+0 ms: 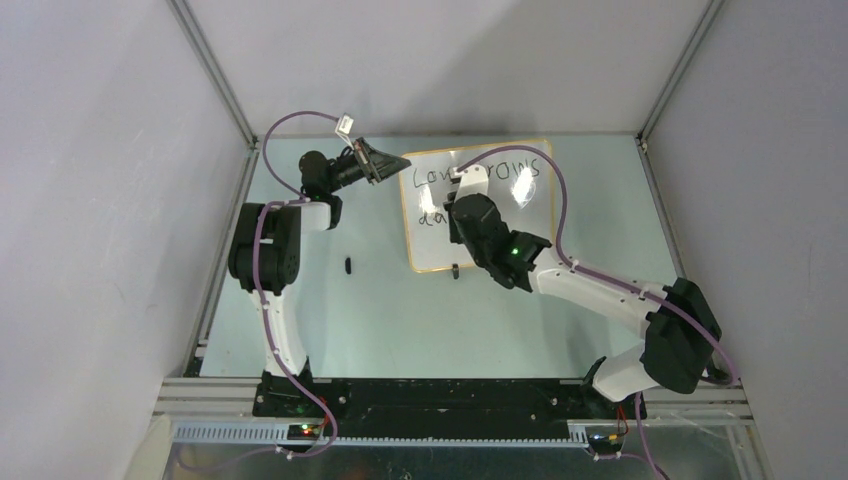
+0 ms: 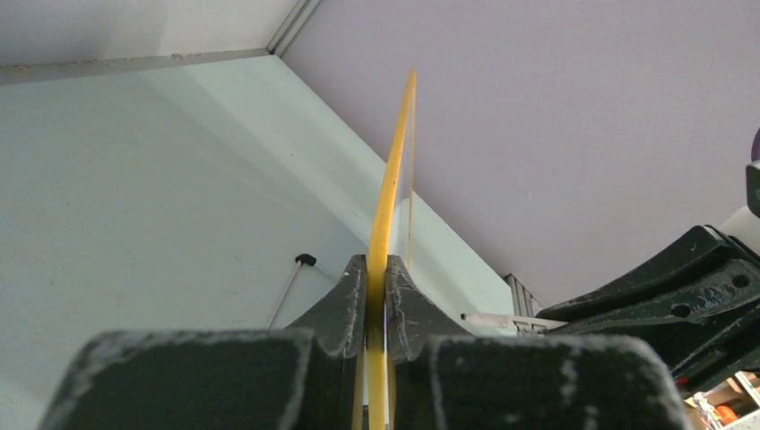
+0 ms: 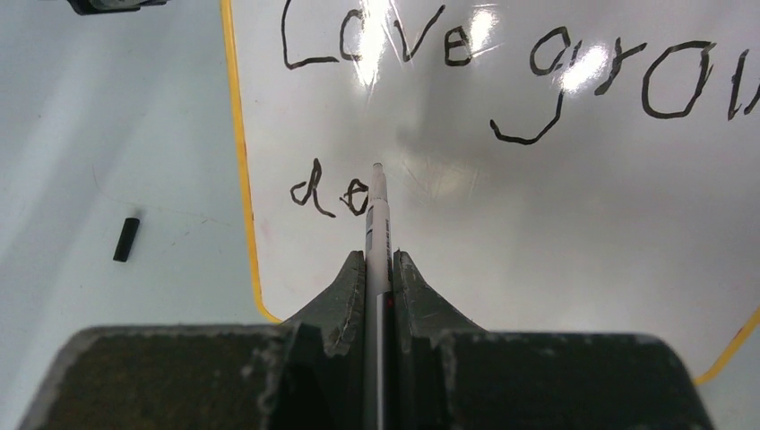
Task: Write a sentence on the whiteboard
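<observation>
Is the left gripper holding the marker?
No, the left gripper is shut on the yellow rim of the whiteboard, while the marker is held in the right gripper.

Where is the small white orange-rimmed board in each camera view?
Top external: small white rectangular whiteboard, upper centre, partly under the right arm.
Left wrist: whiteboard edge-on, centre, clamped in left jaws.
Right wrist: whiteboard fills most of frame.
Shared landmark: its orange-yellow rim.

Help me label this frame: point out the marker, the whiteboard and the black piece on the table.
Marker (image 3: pixel 379 219): right wrist view, white barrel near its tip.
Whiteboard (image 3: pixel 556 242): right wrist view, bare white face.
Black piece (image 3: pixel 126 239): right wrist view, its middle.
</observation>
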`<act>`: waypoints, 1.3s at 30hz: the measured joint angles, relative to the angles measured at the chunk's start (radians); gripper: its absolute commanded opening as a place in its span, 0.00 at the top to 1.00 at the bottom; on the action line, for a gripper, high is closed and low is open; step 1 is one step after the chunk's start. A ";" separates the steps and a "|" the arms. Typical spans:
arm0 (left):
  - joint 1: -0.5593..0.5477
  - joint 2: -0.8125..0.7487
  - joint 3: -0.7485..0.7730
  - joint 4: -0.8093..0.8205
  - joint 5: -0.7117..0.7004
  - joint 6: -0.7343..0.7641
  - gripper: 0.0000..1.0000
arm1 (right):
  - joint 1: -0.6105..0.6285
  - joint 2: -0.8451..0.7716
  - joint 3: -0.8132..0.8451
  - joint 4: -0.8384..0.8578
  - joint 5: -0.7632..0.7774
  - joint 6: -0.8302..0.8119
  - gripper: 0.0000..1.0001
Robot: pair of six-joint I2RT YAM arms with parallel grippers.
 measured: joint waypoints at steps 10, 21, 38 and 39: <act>0.000 0.000 0.000 0.000 0.000 -0.001 1.00 | -0.017 0.003 0.000 0.018 0.000 0.000 1.00; 0.000 0.000 0.000 0.000 0.000 -0.001 1.00 | -0.005 0.021 -0.007 0.034 0.024 0.001 1.00; 0.000 0.000 0.000 0.000 0.000 -0.001 1.00 | -0.024 0.035 -0.007 0.041 0.013 0.005 1.00; 0.000 0.000 0.000 0.000 0.000 -0.001 1.00 | -0.024 0.035 -0.007 0.041 0.013 0.005 1.00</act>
